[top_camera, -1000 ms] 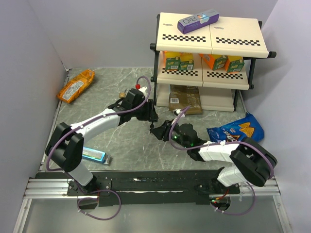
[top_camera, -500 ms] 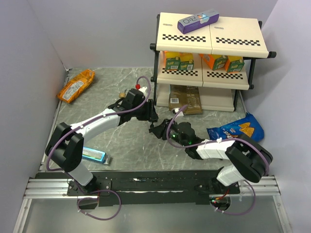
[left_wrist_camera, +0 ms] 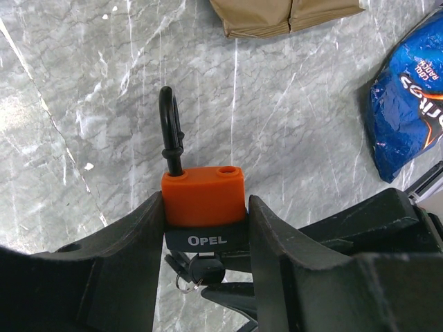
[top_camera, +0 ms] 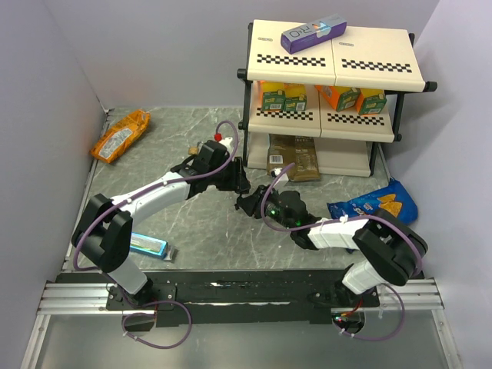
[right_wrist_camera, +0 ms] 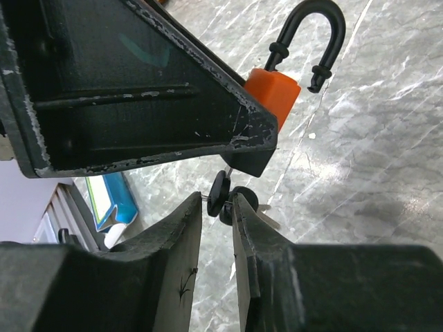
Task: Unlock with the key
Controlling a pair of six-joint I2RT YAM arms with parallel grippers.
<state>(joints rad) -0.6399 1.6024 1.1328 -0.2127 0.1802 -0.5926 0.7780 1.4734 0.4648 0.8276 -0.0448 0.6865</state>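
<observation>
Grey marbled tabletop [top_camera: 177, 131] floors a purple-walled booth, with one three-tier shelf [top_camera: 330, 54] at the far right. Over the middle, the left gripper [left_wrist_camera: 205, 207] clamps the single orange-red padlock [left_wrist_camera: 204, 194] by its sides. The black shackle [left_wrist_camera: 170, 124] is lifted out of the body, one leg free and its hole bare.

The key [right_wrist_camera: 221, 196] sits at the padlock's opposite end, below the black OPEL band. Its long axis runs in line with the padlock body, with the thin blade toward the lock's base and the black head away from it. Two black heads show in the bunch. The right gripper [right_wrist_camera: 217, 202] is narrowed to a slim slot with one head between its fingertips, not yet gripped.

Since a second ago the right gripper has crept left and slightly farther, closing on the left one; the left arm has not shifted.

Elsewhere there is one orange snack bag [top_camera: 121, 135] far left, one blue chip bag [top_camera: 374, 204] right, one blue packet [top_camera: 148, 245] near left, and one purple box [top_camera: 313, 33] atop the shelf.
</observation>
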